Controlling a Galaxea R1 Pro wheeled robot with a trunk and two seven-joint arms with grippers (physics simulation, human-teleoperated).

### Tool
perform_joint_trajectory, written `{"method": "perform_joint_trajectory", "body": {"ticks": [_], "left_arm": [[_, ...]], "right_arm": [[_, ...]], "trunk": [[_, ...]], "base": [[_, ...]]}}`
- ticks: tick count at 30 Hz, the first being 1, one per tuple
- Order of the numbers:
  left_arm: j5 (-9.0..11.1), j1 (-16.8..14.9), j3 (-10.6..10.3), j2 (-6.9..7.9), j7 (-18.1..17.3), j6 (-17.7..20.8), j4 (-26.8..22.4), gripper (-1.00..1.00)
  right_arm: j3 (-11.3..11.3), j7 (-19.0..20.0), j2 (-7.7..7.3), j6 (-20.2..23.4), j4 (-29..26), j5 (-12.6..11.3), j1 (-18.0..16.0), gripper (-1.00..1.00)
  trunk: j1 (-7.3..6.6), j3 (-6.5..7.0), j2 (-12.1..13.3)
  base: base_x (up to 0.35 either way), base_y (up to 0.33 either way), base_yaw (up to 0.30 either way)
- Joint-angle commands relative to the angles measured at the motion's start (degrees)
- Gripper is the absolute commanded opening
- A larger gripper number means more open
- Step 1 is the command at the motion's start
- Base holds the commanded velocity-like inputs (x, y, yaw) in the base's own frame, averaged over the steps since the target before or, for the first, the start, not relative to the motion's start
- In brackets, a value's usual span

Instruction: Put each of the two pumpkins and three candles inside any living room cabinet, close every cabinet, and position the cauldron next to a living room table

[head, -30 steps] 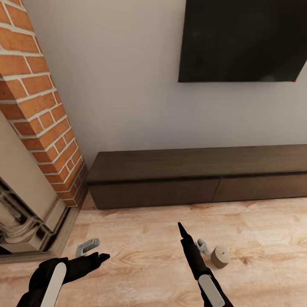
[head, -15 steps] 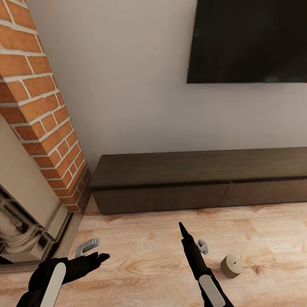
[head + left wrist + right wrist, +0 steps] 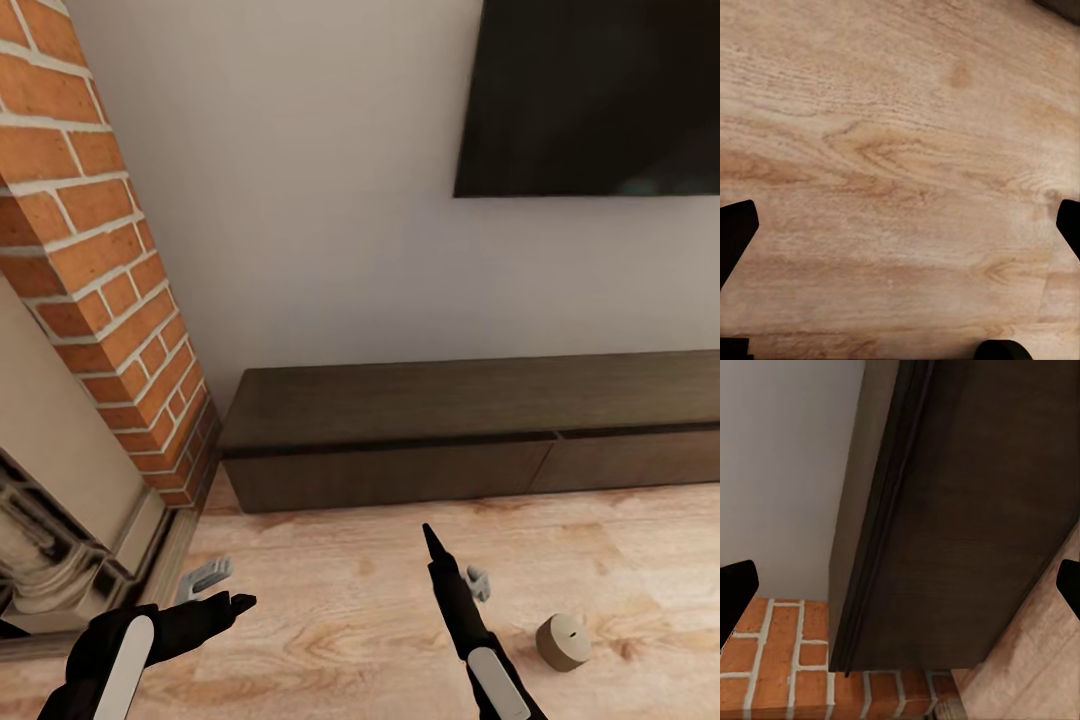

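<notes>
A: Where is your candle sitting?

B: On the wood floor at about 4 o'clock in your head view, standing upright, well apart from the cabinet and just past your right gripper toward 4 o'clock.

A: And the cabinet?

B: It runs along the white wall from centre out toward 3 o'clock, both drawer fronts flush and shut. Its end stands near the brick column at 9 o'clock. A dark screen hangs above it at 1 o'clock.

A: What are your jaws doing?

B: Your right wrist camera shows black fingertips at both edges, spread wide, nothing between them, facing the cabinet's end. Your left gripper sits at 7 o'clock; its wrist view shows fingertips far apart over bare floor, so those jaws are also parted and empty
</notes>
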Motion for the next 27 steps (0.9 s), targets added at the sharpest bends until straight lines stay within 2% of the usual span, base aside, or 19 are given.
{"method": "perform_joint_trajectory", "body": {"ticks": [1,8,13,27], "left_arm": [[0.02,-0.03,0.06,0.00,-0.10,0.26,-0.03,1.00],[0.02,-0.03,-0.02,0.00,-0.10,0.26,-0.03,1.00],[0.02,-0.03,-0.03,0.00,-0.10,0.20,-0.03,1.00],[-0.02,-0.03,-0.40,-0.05,-0.10,0.17,-0.03,1.00]], "right_arm": [[-0.35,0.33,0.04,0.07,0.18,-0.87,-0.04,1.00],[-0.83,0.14,0.09,0.38,0.45,-2.42,-0.04,1.00],[-0.81,-2.19,0.12,0.38,0.69,-4.33,-0.04,1.00],[-0.86,-2.83,0.13,0.27,0.74,-4.79,-0.04,1.00]], "trunk": [[0.01,-0.05,-0.02],[0.01,-0.05,-0.02],[0.01,-0.05,-0.02],[0.01,-0.05,-0.02]], "base": [[0.221,0.014,0.000],[0.191,-0.049,0.000],[0.222,-0.008,0.000],[0.265,0.000,0.000]]}}
